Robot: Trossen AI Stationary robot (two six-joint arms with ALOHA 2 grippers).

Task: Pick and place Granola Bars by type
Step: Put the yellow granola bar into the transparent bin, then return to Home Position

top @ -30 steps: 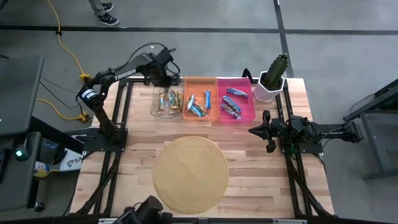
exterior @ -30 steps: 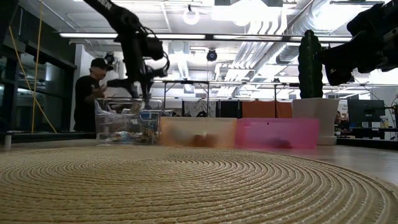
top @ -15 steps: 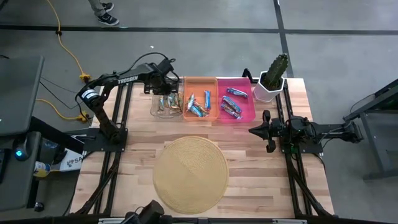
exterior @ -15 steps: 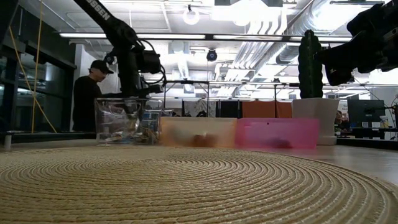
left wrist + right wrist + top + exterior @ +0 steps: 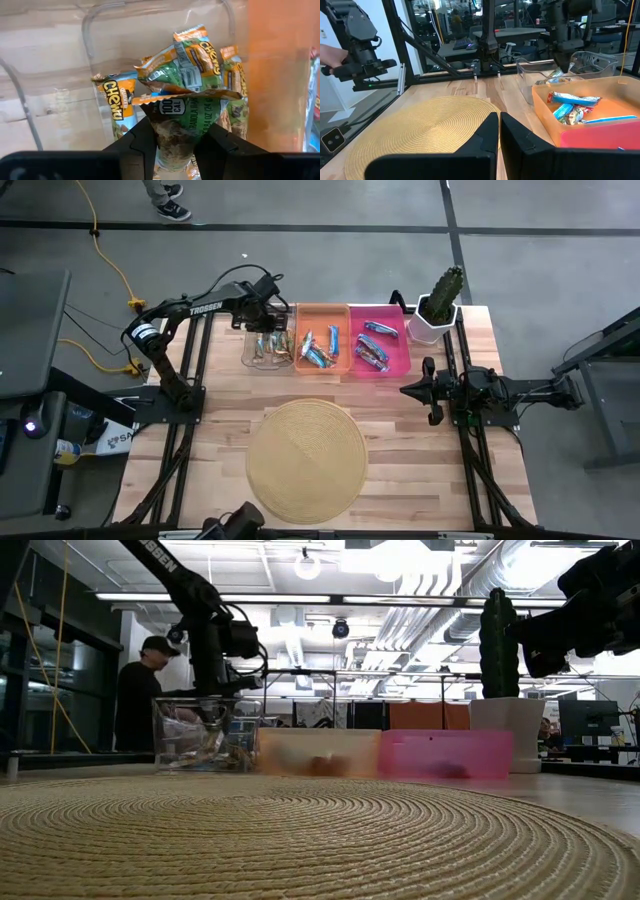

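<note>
1. The left gripper (image 5: 172,145) had its jaws clamped on a tan-green granola bar (image 5: 182,122) inside the clear bin (image 5: 254,352) near the desk's far edge.
2. The right gripper (image 5: 405,391), jaws shut and empty, waited near the desk's right edge.
3. Blue bars (image 5: 318,353) lay in the orange bin (image 5: 322,309), others in the pink bin (image 5: 400,366).

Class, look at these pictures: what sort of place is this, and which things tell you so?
Probably a robotics lab or workshop: two arms mounted at a wooden table, exposed ceiling ducts with strip lights, and desks with monitors behind.
</note>
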